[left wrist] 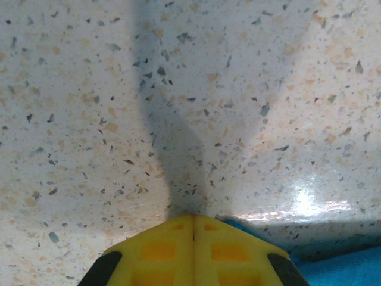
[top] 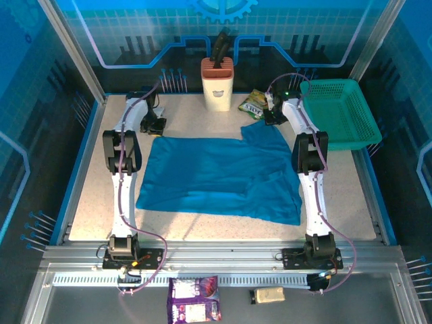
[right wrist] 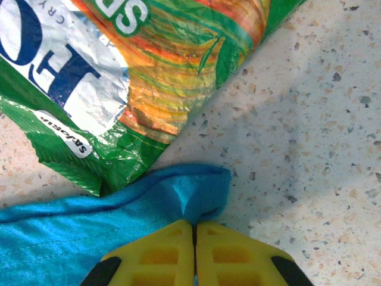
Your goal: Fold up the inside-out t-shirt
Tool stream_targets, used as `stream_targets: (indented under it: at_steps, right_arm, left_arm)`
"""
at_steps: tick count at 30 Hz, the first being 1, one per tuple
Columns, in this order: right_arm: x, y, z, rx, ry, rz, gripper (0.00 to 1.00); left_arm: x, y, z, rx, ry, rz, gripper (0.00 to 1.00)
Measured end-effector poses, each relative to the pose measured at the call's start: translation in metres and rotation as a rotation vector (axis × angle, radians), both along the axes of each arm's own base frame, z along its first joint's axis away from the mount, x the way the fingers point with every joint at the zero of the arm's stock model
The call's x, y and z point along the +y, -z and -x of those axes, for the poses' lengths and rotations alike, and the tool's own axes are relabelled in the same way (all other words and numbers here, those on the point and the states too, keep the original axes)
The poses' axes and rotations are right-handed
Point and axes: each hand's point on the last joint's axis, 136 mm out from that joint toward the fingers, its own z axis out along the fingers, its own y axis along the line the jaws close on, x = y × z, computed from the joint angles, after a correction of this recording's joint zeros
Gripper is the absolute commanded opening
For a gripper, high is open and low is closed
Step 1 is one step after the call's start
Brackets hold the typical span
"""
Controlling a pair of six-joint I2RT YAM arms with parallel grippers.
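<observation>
The inside-out t-shirt [top: 216, 175], plain medium blue, lies spread flat across the middle of the table. My right gripper [top: 271, 116] sits at its far right corner. In the right wrist view the yellow gripper [right wrist: 194, 223] is shut on a bunched fold of the shirt [right wrist: 199, 193], and more cloth trails off to the left. My left gripper [top: 156, 126] is at the shirt's far left corner. In the left wrist view this gripper [left wrist: 193, 217] is shut on the edge of the shirt. A strip of the shirt [left wrist: 345, 265] lies behind it at lower right.
A green and orange snack packet [top: 254, 103] [right wrist: 119, 77] touches the shirt's far right corner. A beige knife block [top: 217, 84] stands at the back centre. A teal mesh basket [top: 341, 111] sits at the back right. A purple packet [top: 194, 299] lies below the front rail.
</observation>
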Motion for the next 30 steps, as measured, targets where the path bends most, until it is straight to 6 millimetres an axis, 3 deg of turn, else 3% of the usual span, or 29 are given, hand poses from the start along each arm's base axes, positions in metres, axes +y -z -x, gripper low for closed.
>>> stream_targets:
  at_steps: [9,12,19,24,30]
  right_arm:
    - [0.0,-0.01,0.003,-0.005,0.007,-0.006,0.0]
    - [0.001,-0.03,0.006,-0.027,0.015,-0.019,0.0]
    - [0.004,-0.101,0.022,-0.115,0.022,-0.067,0.0]
    - [0.004,-0.127,0.049,-0.124,0.031,-0.09,0.0]
    - [0.0,-0.132,0.093,-0.085,0.051,-0.1,0.0]
  left_arm:
    - [-0.002,-0.013,-0.012,-0.065,-0.022,0.013,0.0]
    - [-0.003,-0.034,-0.016,-0.114,-0.033,0.024,0.0]
    - [-0.005,-0.087,-0.016,-0.23,-0.062,0.039,0.0]
    - [-0.006,-0.083,0.005,-0.216,-0.094,0.046,0.0]
    - [-0.003,-0.07,0.031,-0.194,-0.161,0.059,0.0]
